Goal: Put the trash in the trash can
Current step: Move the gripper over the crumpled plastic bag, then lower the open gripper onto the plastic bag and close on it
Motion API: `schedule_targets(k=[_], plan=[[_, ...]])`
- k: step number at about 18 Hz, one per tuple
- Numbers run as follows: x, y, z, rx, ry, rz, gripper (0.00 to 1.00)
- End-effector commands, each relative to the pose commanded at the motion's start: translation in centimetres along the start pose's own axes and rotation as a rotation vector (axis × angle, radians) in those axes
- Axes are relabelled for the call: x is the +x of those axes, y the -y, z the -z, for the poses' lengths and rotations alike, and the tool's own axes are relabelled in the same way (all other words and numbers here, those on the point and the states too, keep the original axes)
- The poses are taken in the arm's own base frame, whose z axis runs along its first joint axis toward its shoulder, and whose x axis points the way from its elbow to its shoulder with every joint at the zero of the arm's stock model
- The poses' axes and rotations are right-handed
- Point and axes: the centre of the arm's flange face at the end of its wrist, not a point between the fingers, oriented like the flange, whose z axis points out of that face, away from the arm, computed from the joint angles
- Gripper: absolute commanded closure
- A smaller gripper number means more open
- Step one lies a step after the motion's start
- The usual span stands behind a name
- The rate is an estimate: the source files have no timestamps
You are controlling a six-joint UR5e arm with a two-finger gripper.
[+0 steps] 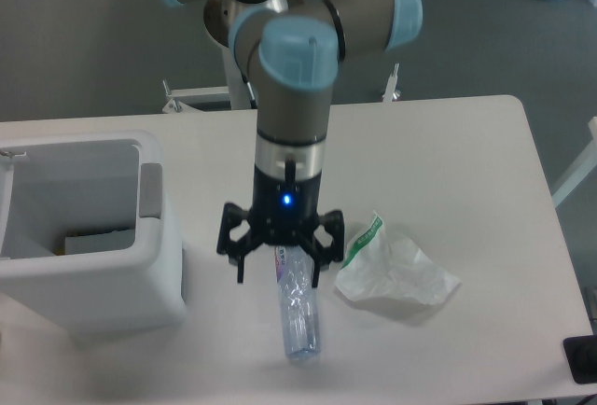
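The black two-finger gripper [278, 281] – fingers spread – is high above the table, blocking the view of part of the crushed clear plastic bottle [298, 314] (far end hidden); the crumpled white wrapper [396, 274] lies right.

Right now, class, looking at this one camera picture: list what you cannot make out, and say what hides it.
- Bottle: its cap end is hidden behind the claw.
- Claw: open, high above the table; its exact height cannot be told from this angle.
- Trash can: left side cut off by the frame edge; the item inside is too dim to name.
- Wrapper: green print too small to read.
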Motion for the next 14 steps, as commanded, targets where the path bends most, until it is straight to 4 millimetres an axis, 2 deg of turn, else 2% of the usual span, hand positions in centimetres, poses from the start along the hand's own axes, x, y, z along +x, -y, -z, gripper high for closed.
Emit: schedule_targets(k=[2, 5, 6, 9, 11, 13, 14], plan=[[-0.6, 0.4, -0.9, -0.005, 0.001, -0.030, 0.00], [-3.4, 0.3, -1.6, -0.020, 0.025, -0.191, 0.00], [-6.0, -0.1, -0.9, -0.023, 0.044, -0.240, 0.00], [-9.9, -1.7, -0.7, -0.038, 0.059, -0.325, 0.00], [-13.4, -2.0, -0.1, -0.034, 0.072, -0.388, 0.00], [-18.1, -2.2, -0.8, -0.004, 0.045, -0.518, 0.00], [-19.4, -2.5, -1.2, 0.000, 0.040, -0.563, 0.00]])
